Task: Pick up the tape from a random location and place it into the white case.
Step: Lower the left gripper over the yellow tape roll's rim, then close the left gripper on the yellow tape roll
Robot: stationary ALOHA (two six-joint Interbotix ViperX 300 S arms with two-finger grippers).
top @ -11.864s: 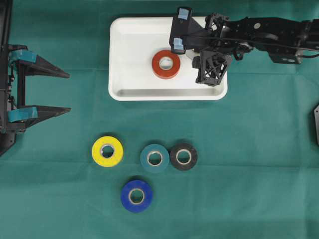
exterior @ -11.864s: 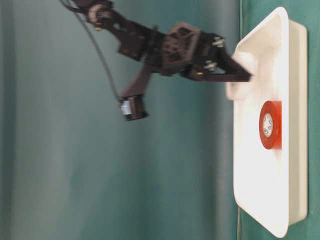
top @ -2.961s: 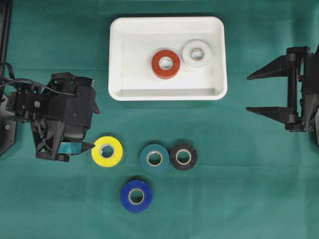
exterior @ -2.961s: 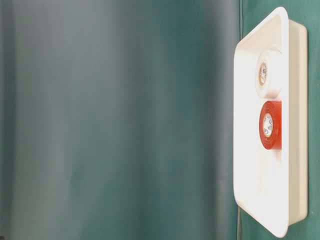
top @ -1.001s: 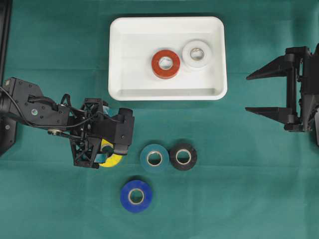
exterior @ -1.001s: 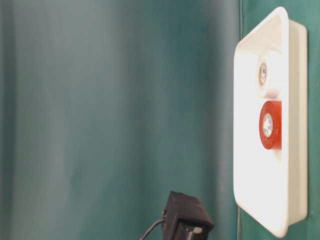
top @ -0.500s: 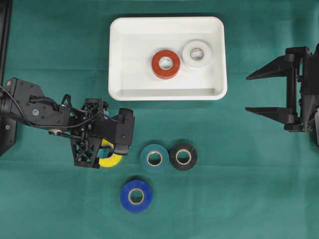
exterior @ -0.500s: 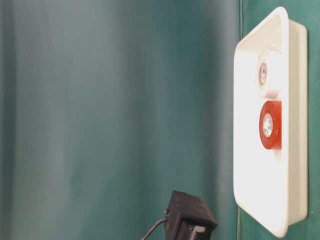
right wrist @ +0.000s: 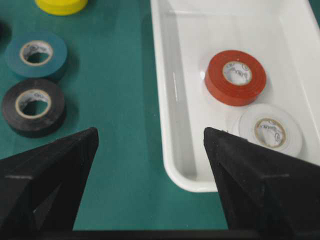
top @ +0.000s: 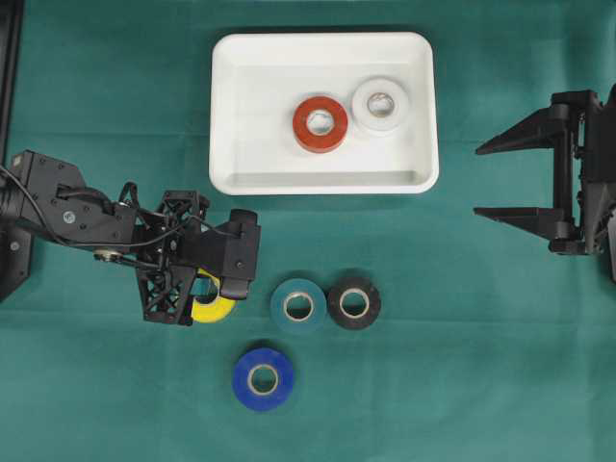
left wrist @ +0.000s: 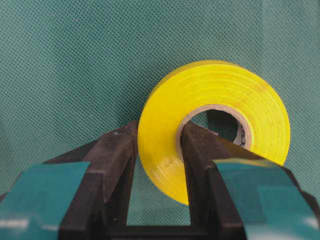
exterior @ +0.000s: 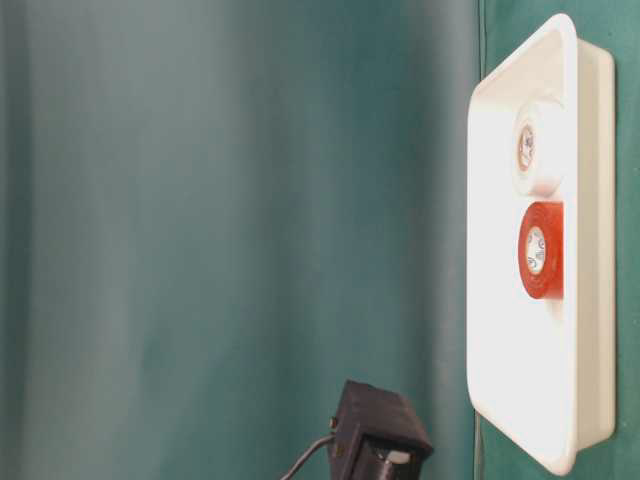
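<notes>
The white case (top: 236, 144) lies at the top middle and holds a red tape roll (top: 320, 124) and a white tape roll (top: 379, 104). It also shows in the right wrist view (right wrist: 180, 100) and the table-level view (exterior: 500, 300). My left gripper (top: 205, 294) is shut on the yellow tape roll (top: 216, 311). In the left wrist view one finger (left wrist: 197, 145) is inside the core of the yellow roll (left wrist: 215, 95) and the other finger is outside its wall, with the left gripper (left wrist: 159, 135) around that wall. My right gripper (top: 478, 181) is open and empty, to the right of the case.
On the green cloth lie a teal roll (top: 298, 306), a black roll (top: 354, 303) touching it, and a blue roll (top: 263, 378) below. The teal roll (right wrist: 36, 52) and the black roll (right wrist: 33, 105) also show in the right wrist view.
Since three seconds ago my left gripper has moved right over the yellow roll and closed on its wall. Over the last second it has barely moved. The right arm is still.
</notes>
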